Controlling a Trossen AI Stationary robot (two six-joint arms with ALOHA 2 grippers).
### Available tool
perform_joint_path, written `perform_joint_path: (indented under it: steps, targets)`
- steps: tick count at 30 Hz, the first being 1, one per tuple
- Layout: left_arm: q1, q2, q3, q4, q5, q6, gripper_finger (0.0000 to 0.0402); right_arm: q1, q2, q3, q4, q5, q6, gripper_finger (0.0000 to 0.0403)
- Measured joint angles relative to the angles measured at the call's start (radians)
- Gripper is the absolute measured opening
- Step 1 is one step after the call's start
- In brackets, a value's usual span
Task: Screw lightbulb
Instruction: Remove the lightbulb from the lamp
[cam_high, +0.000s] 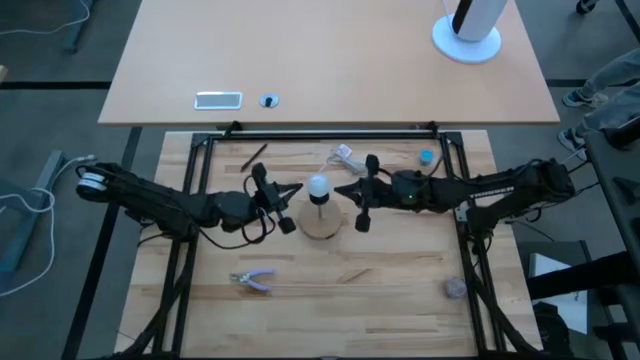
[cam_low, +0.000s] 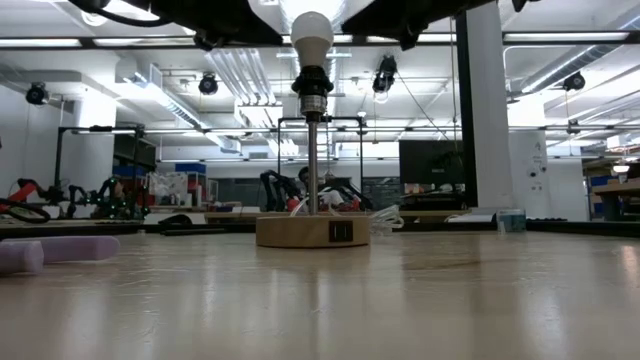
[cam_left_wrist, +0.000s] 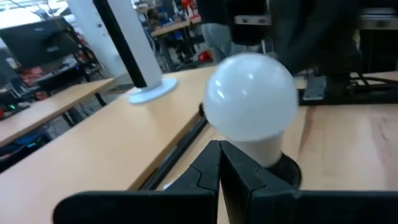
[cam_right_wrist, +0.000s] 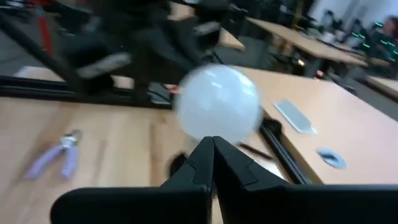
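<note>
The white frosted lightbulb (cam_high: 318, 185) sits upright in a black socket (cam_low: 312, 85) on a thin metal post that rises from a round wooden disc (cam_high: 321, 222). My left gripper (cam_high: 297, 189) is shut and points level at the bulb from the table's left. In the left wrist view its tips (cam_left_wrist: 219, 152) show just in front of the bulb's neck (cam_left_wrist: 264, 148). My right gripper (cam_high: 341, 189) is shut too and points at the bulb from the table's right, its tips (cam_right_wrist: 213, 146) showing before the globe (cam_right_wrist: 217, 102). My left gripper's shut tips stand level at the bulb's neck just above the socket; whether they touch it I cannot tell. My right gripper's shut tips stand at the lower side of the globe, slanting slightly down; whether they touch it I cannot tell.
Purple-handled pliers (cam_high: 254, 279) lie near the front left. A greyish ball (cam_high: 455, 287) sits at the front right. A coiled white cable (cam_high: 345, 155), a dark pen (cam_high: 254, 156) and a small blue thing (cam_high: 427, 157) lie by the far edge.
</note>
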Motion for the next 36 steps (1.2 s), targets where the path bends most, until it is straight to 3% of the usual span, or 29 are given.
perform_joint_path:
  steps: [8,13,23,27,31,36]
  targets:
    - [0.031,0.002,0.0,0.062,0.105,0.044,0.0,-0.004,0.053,0.001,0.09,-0.05,-0.009,0.0]
    - [0.033,0.013,0.0,0.065,0.104,0.038,0.0,-0.025,0.068,0.001,0.1,-0.056,0.015,0.0]
    - [0.013,0.017,0.002,0.048,0.193,0.029,0.0,-0.032,0.066,0.001,0.069,0.011,0.019,0.0]
    - [-0.003,0.012,0.001,0.03,0.174,0.029,0.0,-0.029,0.065,0.0,0.044,0.025,0.019,0.0]
    - [-0.021,-0.002,0.001,0.019,0.069,0.041,0.0,-0.023,0.034,0.0,-0.024,0.024,0.026,0.0]
    - [-0.001,-0.01,0.001,0.036,0.019,0.083,0.0,-0.015,0.017,0.0,-0.008,-0.071,0.023,0.0]
